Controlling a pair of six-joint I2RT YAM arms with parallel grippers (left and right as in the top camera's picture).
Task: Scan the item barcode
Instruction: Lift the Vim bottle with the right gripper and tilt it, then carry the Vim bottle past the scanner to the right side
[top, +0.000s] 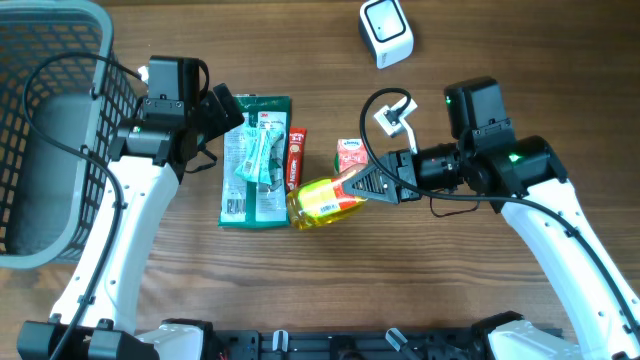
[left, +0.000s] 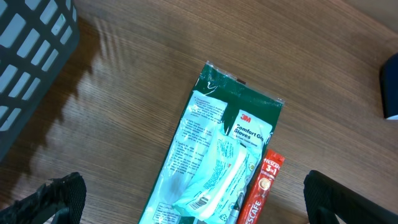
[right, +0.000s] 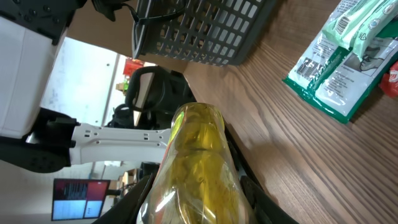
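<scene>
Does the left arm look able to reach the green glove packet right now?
Probably yes: the left pincer hangs open just above the glove packet, which lies flat with a small teal-and-white packet on top; the red sachet only lies beside it.

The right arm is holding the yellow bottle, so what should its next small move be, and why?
Probably carry the yellow bottle toward the white scanner at the table's far edge, turning its label to face it. The right gripper is shut on the bottle, but the bottle is well apart from the scanner, down beside the small red pack.
</scene>
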